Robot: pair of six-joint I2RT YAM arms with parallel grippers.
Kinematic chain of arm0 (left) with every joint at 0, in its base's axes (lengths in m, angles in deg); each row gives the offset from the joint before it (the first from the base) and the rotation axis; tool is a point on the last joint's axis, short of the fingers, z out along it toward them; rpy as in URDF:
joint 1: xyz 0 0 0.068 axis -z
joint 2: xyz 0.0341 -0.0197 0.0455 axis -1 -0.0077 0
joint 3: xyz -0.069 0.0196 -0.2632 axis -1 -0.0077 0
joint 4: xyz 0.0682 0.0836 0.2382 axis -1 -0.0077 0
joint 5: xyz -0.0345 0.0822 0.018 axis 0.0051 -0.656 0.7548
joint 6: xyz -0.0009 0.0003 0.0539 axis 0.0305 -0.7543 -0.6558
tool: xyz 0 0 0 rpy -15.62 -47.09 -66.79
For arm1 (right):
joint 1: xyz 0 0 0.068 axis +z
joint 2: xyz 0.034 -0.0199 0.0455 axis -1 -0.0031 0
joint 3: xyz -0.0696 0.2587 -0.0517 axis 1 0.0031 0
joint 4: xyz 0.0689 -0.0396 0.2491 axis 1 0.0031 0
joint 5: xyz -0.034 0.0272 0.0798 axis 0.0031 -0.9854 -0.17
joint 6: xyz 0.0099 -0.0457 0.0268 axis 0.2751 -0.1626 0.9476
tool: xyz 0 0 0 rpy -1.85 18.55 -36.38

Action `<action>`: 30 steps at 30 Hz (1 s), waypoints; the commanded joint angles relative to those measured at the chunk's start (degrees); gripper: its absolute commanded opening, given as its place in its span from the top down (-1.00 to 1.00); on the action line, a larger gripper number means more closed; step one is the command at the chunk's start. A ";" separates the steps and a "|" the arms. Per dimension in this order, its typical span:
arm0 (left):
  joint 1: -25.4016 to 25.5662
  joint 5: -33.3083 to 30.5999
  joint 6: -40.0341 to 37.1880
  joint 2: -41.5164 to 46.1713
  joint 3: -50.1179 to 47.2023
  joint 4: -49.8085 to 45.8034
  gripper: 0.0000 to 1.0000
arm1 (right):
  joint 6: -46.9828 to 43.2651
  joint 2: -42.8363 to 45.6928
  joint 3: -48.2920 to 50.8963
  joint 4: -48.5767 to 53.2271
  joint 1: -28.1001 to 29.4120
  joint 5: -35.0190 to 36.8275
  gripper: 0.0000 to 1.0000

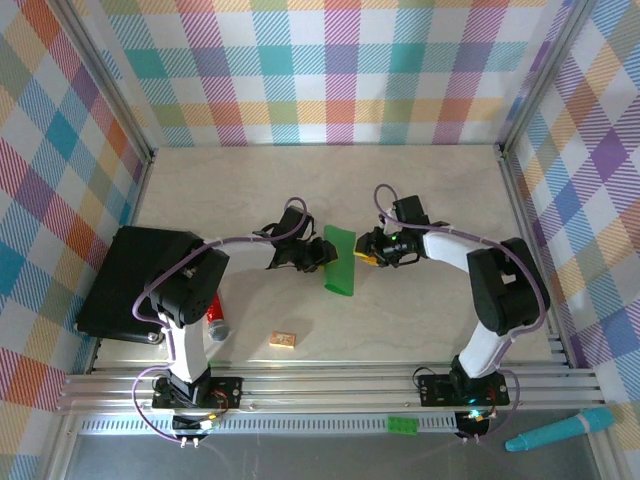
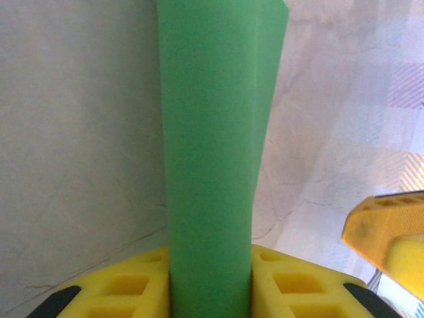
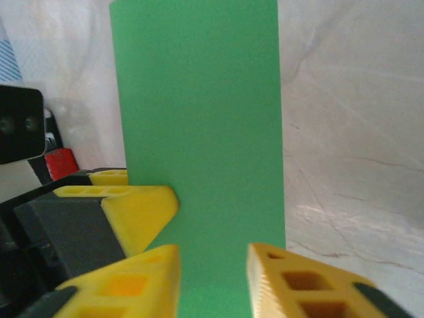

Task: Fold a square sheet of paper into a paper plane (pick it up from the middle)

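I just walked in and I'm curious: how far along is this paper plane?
Early days. Done: the green sheet looks doubled over into a narrow strip. In hand: the left pincer pinches it, and the right pincer is still closing in from the opposite side. Left: no pointed nose or wings yet, so most of the folds remain.

The folded green paper (image 2: 209, 132) disappears from us inside the left tool (image 2: 211, 271), its far end cut by the picture's top edge. The right tool (image 3: 213, 258) covers its near corners; it does not pinch yet.
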State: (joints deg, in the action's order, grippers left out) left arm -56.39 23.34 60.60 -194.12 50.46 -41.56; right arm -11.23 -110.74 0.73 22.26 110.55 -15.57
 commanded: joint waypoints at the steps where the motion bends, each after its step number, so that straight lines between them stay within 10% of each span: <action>1: -0.47 -1.44 -1.47 -0.98 -0.79 -1.24 0.40 | -0.69 -2.76 -3.38 2.79 1.71 0.78 0.46; 30: -0.30 -9.20 -7.77 1.96 4.96 -19.82 0.11 | -1.89 -14.12 -8.32 11.70 4.98 6.04 0.68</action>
State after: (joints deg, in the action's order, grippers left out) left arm -56.32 17.96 54.35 -194.43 54.33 -53.01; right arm -12.91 -122.25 -7.71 30.20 115.06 -12.40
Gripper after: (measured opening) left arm 0.432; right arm 0.158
